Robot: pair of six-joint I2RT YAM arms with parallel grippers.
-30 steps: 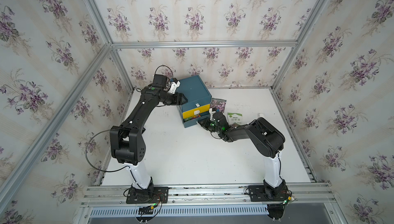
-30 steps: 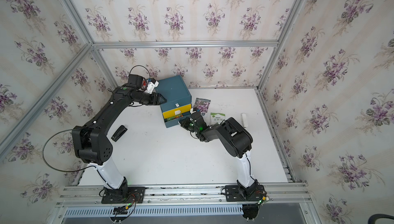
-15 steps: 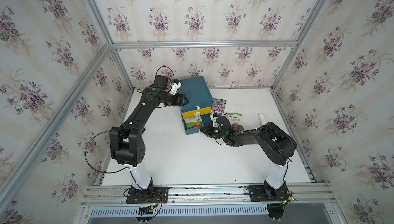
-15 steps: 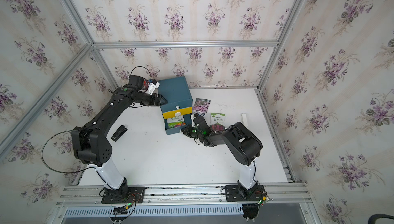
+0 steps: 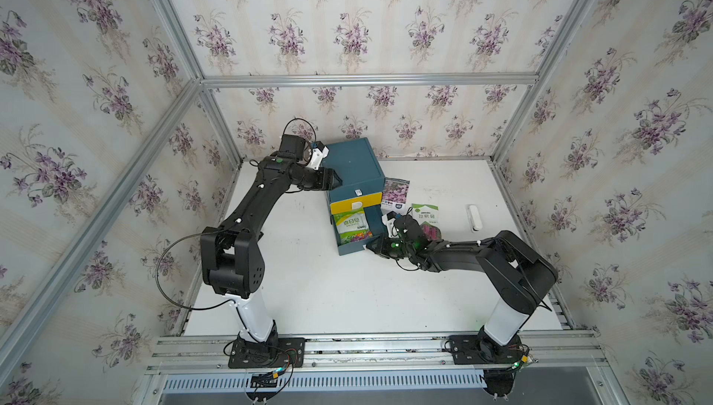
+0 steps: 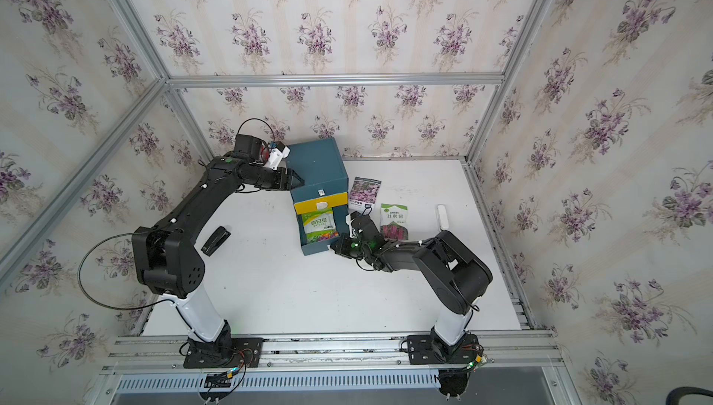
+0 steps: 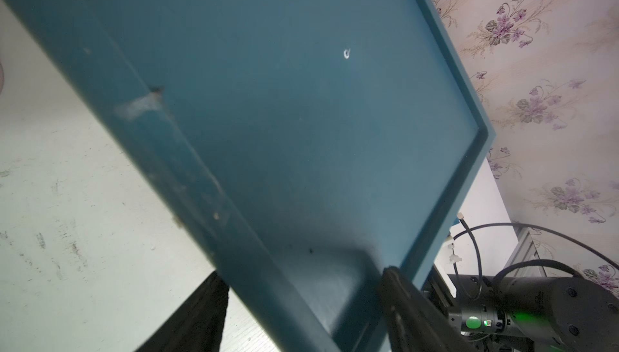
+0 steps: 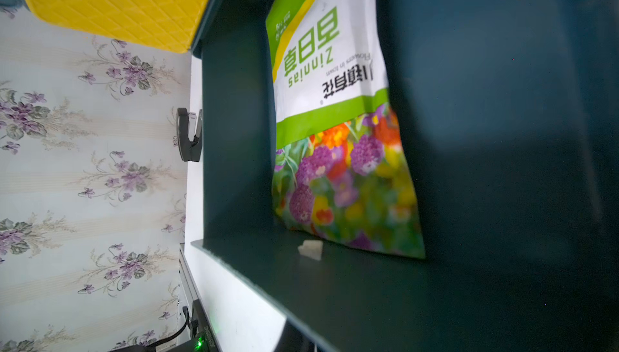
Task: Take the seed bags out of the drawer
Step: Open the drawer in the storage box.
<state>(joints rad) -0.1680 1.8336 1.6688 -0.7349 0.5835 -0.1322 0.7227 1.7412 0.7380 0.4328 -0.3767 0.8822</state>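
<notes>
The drawer stands pulled out at the bottom of the blue cabinet. One of the seed bags lies flat inside it, green-and-white top, mixed flowers below. Two more lie on the table right of the cabinet, a purple one and a green-topped one. My right gripper is shut on the drawer's front wall at its right corner; one finger shows outside it. My left gripper clamps the cabinet's left edge.
A yellow drawer front sits above the pulled-out one. A black stapler lies left of the cabinet. A white stick lies near the right wall. Papered walls close in on three sides.
My right gripper has drawn back toward the table's front with the drawer, which slid out and uncovered the bag inside. The left arm has stayed on the cabinet.
</notes>
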